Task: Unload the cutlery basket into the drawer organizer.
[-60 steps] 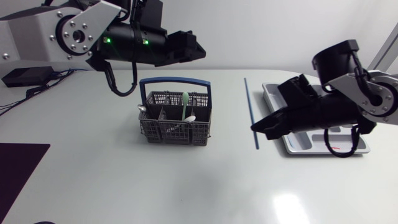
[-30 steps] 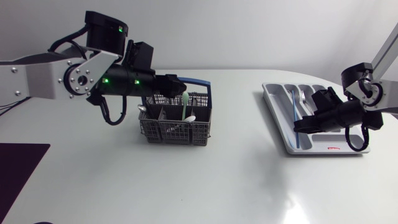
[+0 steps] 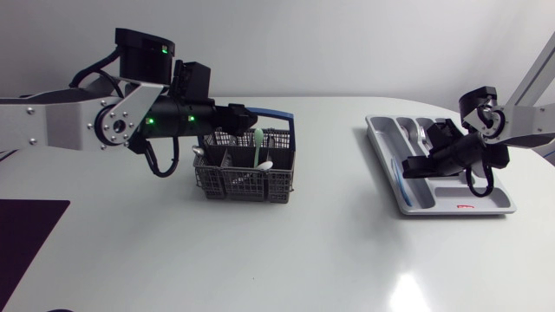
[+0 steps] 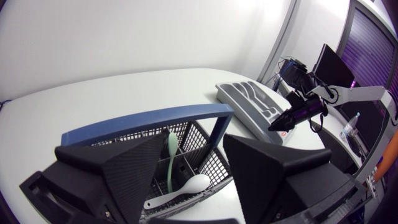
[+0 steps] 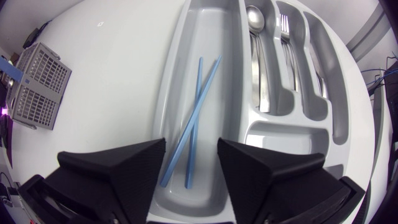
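Note:
The grey cutlery basket (image 3: 245, 172) with a blue handle (image 4: 149, 118) stands left of the table's middle. It holds a green-handled utensil (image 3: 257, 144), a white spoon (image 4: 196, 183) and some metal pieces. My left gripper (image 3: 251, 119) hangs open just above the basket's back rim, nothing between its fingers (image 4: 137, 163). The grey drawer organizer (image 3: 496, 204) lies at the right. Two blue chopsticks (image 5: 198, 106) lie crossed in its long compartment. My right gripper (image 5: 191, 144) is open directly over them, holding nothing.
A spoon (image 5: 255, 25) and a fork (image 5: 283, 28) lie in the organizer's narrower compartments. A dark mat (image 3: 26, 234) covers the table's front left corner. Bare tabletop stretches between basket and organizer.
My right arm carried a blue chopstick over to the organizer, opened and left it in the long compartment. My left arm came down to the basket, then held still.

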Tool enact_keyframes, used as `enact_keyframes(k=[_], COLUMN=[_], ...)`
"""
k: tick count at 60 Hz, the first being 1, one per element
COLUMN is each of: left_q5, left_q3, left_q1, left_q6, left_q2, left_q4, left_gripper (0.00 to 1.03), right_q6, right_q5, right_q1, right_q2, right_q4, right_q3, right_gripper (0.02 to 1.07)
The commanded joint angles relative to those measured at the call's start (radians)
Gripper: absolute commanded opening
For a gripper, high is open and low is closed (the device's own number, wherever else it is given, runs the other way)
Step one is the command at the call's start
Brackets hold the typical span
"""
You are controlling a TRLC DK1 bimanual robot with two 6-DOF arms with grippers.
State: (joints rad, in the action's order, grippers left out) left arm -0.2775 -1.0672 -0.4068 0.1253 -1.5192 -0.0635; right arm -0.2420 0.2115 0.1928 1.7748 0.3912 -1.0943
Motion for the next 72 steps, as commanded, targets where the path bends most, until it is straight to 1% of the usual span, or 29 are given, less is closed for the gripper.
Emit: enact_keyframes(k=[1, 8, 17, 29, 44, 58, 62, 66, 72], left_q5=[0.017, 0.024, 0.037, 0.037, 0.035, 0.035, 0.035, 0.035, 0.034], left_q3=[0.047, 0.069, 0.087, 0.093, 0.075, 0.073, 0.067, 0.058, 0.041], left_q1=[0.0, -0.009, -0.023, -0.018, -0.021, -0.015, -0.012, -0.009, -0.007], left_q6=[-0.018, -0.019, -0.041, -0.053, -0.05, -0.053, -0.053, -0.052, -0.05], left_q2=[-0.022, -0.036, -0.05, -0.076, -0.133, -0.188, -0.205, -0.222, -0.24], left_q4=[-0.035, -0.064, -0.071, -0.102, -0.108, -0.194, -0.208, -0.225, -0.24], left_gripper=[0.69, 0.69, 0.68, 0.68, 0.68, 0.68, 0.68, 0.65, 0.65], right_q6=[0.026, 0.027, 0.027, 0.035, 0.075, 0.122, 0.132, 0.136, 0.136], right_q5=[-0.008, -0.008, -0.006, -0.006, -0.012, -0.05, -0.058, -0.061, -0.064], right_q1=[-0.015, -0.016, -0.019, -0.033, -0.085, -0.164, -0.179, -0.188, -0.196], right_q2=[-0.015, -0.078, -0.156, -0.239, -0.273, -0.291, -0.293, -0.291, -0.29], right_q4=[-0.003, -0.005, -0.002, 0.008, 0.006, 0.001, 0.0, -0.005, -0.011], right_q3=[0.025, 0.068, 0.125, 0.189, 0.231, 0.243, 0.243, 0.243, 0.243], right_gripper=[1.02, 1.02, 1.02, 1.02, 1.02, 1.02, 1.02, 1.02, 1.02])
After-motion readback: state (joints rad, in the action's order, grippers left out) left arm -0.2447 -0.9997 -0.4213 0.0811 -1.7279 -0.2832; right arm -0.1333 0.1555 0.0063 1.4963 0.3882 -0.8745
